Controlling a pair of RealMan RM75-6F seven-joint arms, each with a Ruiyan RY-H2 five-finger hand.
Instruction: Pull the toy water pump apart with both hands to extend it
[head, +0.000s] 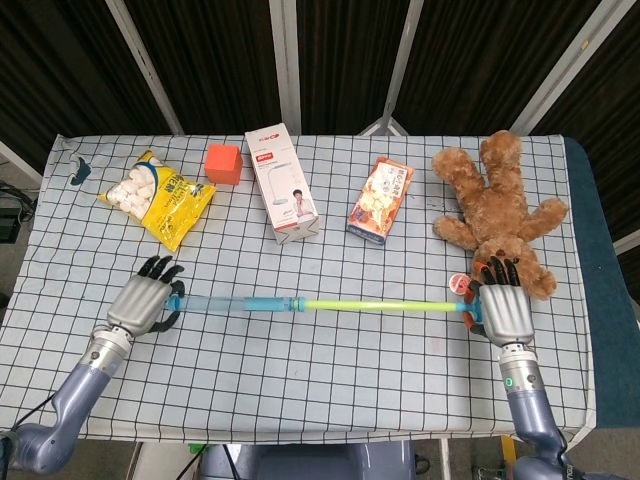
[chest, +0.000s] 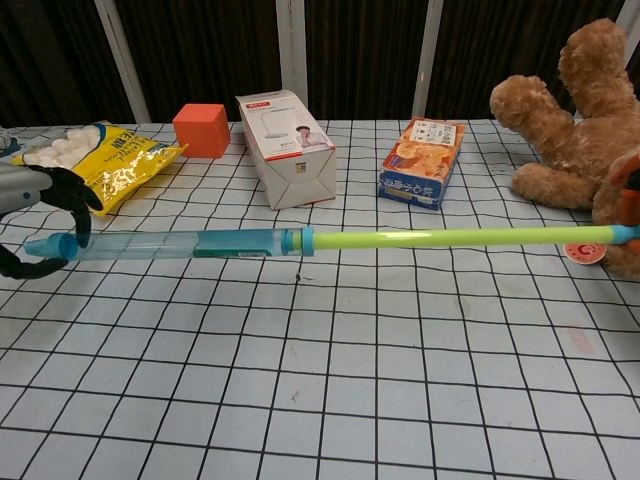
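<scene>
Head view: the toy water pump (head: 300, 304) lies stretched left to right across the near half of the checked tablecloth (head: 320, 370), its clear blue barrel toward the left and its yellow-green plunger rod toward the right. The left hand (head: 143, 303) grasps the barrel's nozzle end, fingers wrapped around it; the right hand (head: 503, 308) is closed over the handle end of the rod, just in front of the teddy bear (head: 500, 215). In the chest view the pump (chest: 300, 240) hangs a little above the cloth, the rod rising slightly toward the right. The toy appears to be thin, light, hollow plastic: stiff along its length but likely to flex at the collar where rod meets barrel, and smooth enough to slip in a loose hold. The two ends, where the nozzle flare and the handle give the fingers a stop, are judged the soundest places to hold. Most of the rod seems already drawn out, so little travel probably remains. Room to the right is tight: the bear touches or nearly touches the right hand, and the table edge is near. The left has more open cloth. The marshmallow bag (head: 158, 197), orange cube (head: 223, 163), white carton (head: 282, 184) and snack box (head: 381, 199) stand well behind the pump
</scene>
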